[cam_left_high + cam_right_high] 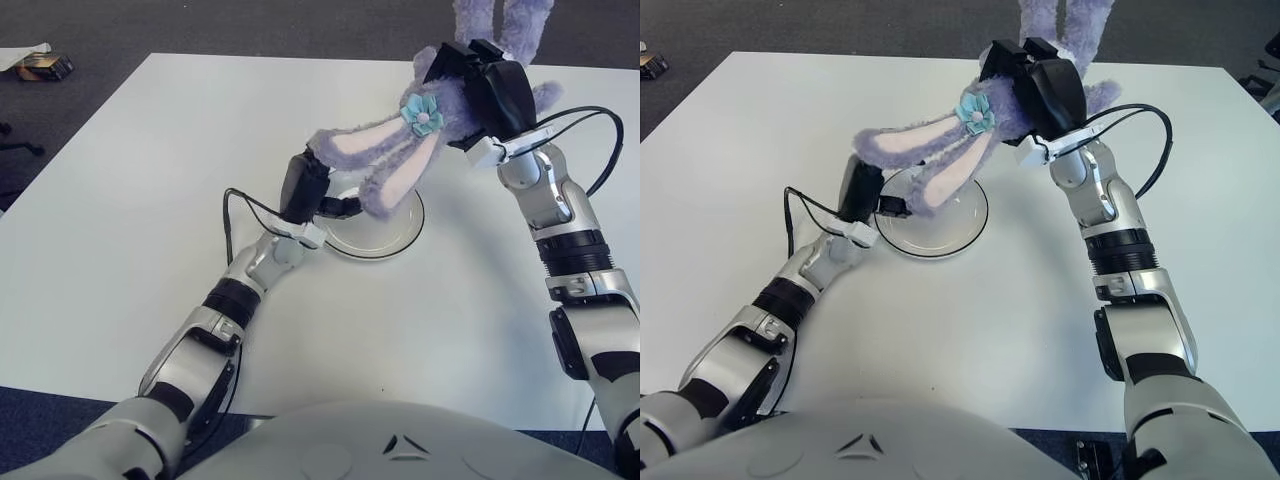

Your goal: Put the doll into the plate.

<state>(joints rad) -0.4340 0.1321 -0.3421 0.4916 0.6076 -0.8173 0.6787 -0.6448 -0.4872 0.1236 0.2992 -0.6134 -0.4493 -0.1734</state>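
Observation:
The doll (400, 150) is a purple plush rabbit with long pink-lined ears and a teal flower. My right hand (485, 90) is shut on its body and holds it upside down above the table, legs running out of the top edge. Its ears hang down and left, their tips over the plate (395, 238), a shallow round clear dish in the table's middle. My left hand (310, 190) stands upright at the plate's left rim, just under the ear tips. Whether it touches the rim is not visible.
The white table (150, 180) stretches wide on every side of the plate. A black cable (232, 205) loops off my left wrist. A small box (45, 66) lies on the dark carpet beyond the far left corner.

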